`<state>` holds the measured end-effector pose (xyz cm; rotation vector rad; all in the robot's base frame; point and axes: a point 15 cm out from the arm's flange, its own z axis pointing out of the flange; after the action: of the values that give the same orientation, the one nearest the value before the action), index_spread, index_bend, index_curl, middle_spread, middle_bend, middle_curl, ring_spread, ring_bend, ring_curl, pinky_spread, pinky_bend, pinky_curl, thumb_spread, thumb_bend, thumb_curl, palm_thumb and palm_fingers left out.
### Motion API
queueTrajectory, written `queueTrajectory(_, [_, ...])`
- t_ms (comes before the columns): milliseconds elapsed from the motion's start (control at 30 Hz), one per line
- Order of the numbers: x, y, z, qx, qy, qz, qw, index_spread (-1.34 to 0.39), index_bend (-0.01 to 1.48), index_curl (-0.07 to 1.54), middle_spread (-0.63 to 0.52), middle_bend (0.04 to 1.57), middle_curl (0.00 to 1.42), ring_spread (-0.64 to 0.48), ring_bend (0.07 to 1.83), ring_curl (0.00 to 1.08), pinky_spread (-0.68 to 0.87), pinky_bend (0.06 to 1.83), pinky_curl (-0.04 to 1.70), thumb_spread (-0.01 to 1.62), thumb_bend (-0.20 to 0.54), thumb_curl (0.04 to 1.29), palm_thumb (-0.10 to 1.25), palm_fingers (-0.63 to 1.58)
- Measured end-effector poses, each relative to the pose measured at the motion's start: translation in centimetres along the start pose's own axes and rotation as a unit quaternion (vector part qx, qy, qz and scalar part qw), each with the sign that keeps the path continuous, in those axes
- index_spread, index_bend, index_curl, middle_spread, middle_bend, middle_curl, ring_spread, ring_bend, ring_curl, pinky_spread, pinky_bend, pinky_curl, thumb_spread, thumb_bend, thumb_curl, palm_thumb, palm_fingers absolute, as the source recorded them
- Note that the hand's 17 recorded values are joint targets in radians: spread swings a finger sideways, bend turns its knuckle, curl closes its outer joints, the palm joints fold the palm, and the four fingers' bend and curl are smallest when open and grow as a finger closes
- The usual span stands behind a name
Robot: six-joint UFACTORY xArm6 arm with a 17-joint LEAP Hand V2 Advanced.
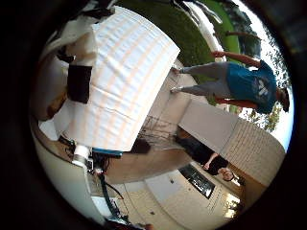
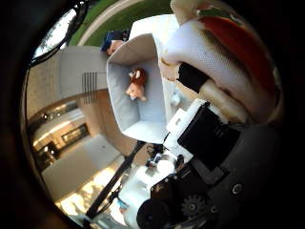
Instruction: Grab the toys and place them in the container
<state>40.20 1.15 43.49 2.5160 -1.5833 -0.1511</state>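
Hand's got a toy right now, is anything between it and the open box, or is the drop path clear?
Nothing visible blocks it. The plush toy sits in the hand, fingers curled round it, right beside the grey container. The container's mouth is open, with only a small brown toy lying on its floor, leaving room around it.

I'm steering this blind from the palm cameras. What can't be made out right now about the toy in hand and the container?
- Toy against the hand, thumb side view: too close and cut off by the edge, so its kind is unclear.
- Container, thumb side view: one brown toy lies inside; the hand covers the near corner.
- Little finger side view: a white striped surface fills part of it; container's inside not in view.
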Motion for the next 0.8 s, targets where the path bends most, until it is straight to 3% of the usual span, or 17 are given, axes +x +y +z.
queueTrajectory(167, [-8.3, -0.6, -2.3, 0.034, -0.032, -0.070, 0.996, -0.79, 0.69, 1.13, -0.19, 1.33, 1.00, -0.14, 1.47, 0.87, 0.18, 1.46, 0.98, 1.15, -0.012, 0.67, 0.94, 0.77])
queueTrajectory(367, [-13.4, -2.3, -2.1, 0.036, -0.041, -0.092, 0.994, -0.80, 0.69, 1.21, -0.19, 1.36, 1.01, -0.14, 1.50, 0.88, 0.17, 1.48, 1.00, 1.16, -0.016, 0.68, 0.92, 0.74])
queueTrajectory(600, [-16.2, -7.9, 0.7, 0.043, -0.049, -0.102, 0.993, -0.80, 0.67, 1.29, -0.17, 1.35, 0.99, -0.13, 1.52, 0.86, 0.16, 1.45, 1.02, 1.19, -0.028, 0.66, 0.82, 0.69])
queueTrajectory(700, [-16.9, -9.3, 2.5, 0.029, -0.065, -0.104, 0.992, -0.77, 0.56, 1.24, -0.14, 1.22, 0.91, -0.06, 1.43, 0.80, 0.19, 1.40, 0.98, 1.21, -0.025, 0.64, 0.80, 0.64])
queueTrajectory(767, [-17.2, -10.0, 4.0, 0.010, -0.073, -0.105, 0.992, -0.70, 0.41, 1.18, -0.11, 0.90, 0.80, 0.01, 1.32, 0.77, 0.22, 1.33, 0.97, 1.22, -0.026, 0.62, 0.79, 0.10])
queueTrajectory(800, [-17.2, -10.3, 4.9, -0.001, -0.075, -0.104, 0.992, -0.66, 0.39, 1.15, -0.09, 0.78, 0.75, 0.05, 1.24, 0.74, 0.25, 1.27, 0.96, 1.22, -0.025, 0.61, 0.78, -0.07])
